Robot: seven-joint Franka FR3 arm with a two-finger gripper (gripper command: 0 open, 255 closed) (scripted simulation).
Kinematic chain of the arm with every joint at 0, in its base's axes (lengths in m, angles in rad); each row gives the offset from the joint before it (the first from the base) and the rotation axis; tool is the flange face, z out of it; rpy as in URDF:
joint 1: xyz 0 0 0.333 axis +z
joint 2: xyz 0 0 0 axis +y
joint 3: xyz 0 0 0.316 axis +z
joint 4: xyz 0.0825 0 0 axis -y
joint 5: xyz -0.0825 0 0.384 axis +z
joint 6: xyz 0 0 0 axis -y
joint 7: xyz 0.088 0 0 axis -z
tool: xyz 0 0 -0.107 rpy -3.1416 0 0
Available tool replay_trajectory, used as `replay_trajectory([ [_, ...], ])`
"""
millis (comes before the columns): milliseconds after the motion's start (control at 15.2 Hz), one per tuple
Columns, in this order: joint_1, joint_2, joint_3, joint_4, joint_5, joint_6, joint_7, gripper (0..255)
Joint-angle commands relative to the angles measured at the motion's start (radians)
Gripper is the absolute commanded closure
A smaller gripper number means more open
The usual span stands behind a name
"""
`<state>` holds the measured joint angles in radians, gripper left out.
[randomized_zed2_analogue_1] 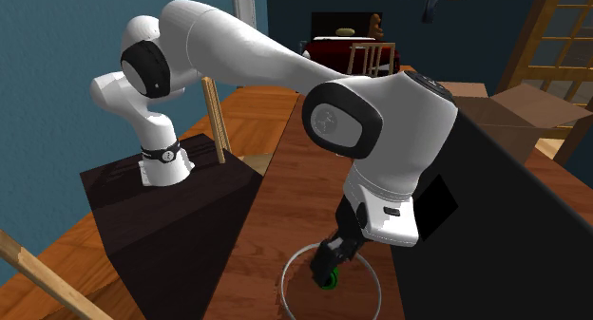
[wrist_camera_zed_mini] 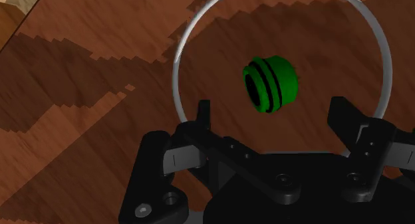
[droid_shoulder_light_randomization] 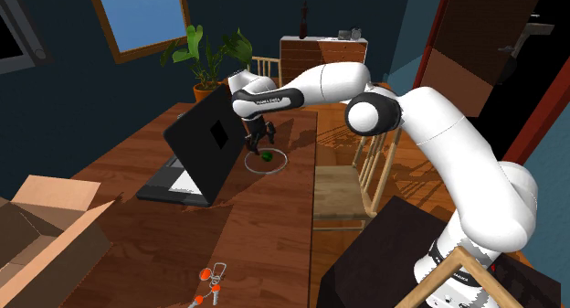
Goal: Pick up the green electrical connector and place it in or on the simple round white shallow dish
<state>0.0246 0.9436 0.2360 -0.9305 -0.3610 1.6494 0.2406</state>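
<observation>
Where the white arm reaches over the wooden table [droid_shoulder_light_randomization: 256, 226], the following stands on record.

1. Gripper [wrist_camera_zed_mini: 273, 119]: all black, hanging just over the dish. Both fingers [wrist_camera_zed_mini: 205, 116] stand wide apart and clasp nothing. In the shoulder view it sits at twelve o'clock from the dish.

2. Green electrical connector [wrist_camera_zed_mini: 269, 83]: a short ribbed ring with a dark bore, lying on its side inside the dish's rim. It is ahead of the fingertips, roughly centred between them, and touches neither one. In the second exterior view it shows just below the fingertips.

3. Dish [wrist_camera_zed_mini: 177, 76]: round and shallow with a thin pale rim. The table's wood grain shows across its floor. It rests flat on the table.

4. Laptop [droid_shoulder_light_randomization: 205, 142]: black, lid raised, at nine o'clock from the dish in the shoulder view, just beside it.

5. Cardboard box [droid_shoulder_light_randomization: 41, 228]: brown, flaps open, at eight o'clock, well apart from the dish.

6. Potted plant [droid_shoulder_light_randomization: 208, 52]: broad green leaves, at eleven o'clock, past the table's far end.

7. Wooden chair [droid_shoulder_light_randomization: 352, 183]: at three o'clock, drawn up to the table's edge.

8. Small orange and metal cluster [droid_shoulder_light_randomization: 212, 281]: on the table at seven o'clock, well apart; its kind cannot be told.

9. Stand [droid_shoulder_light_randomization: 384, 260]: dark box at four o'clock, carrying the arm's base.
</observation>
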Motion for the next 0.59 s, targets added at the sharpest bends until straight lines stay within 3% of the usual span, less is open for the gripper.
replay_trajectory([
  [0,0.000,0.000,0.000,0.000,0.000,0.000,0.000,0],
  [132,0.010,0.011,-0.001,0.053,0.001,-0.040,-0.007,0],
  [330,0.056,0.096,-0.012,0.299,0.002,-0.193,-0.040,0],
  [528,0.056,0.095,-0.012,0.297,0.003,-0.193,-0.040,0],
])
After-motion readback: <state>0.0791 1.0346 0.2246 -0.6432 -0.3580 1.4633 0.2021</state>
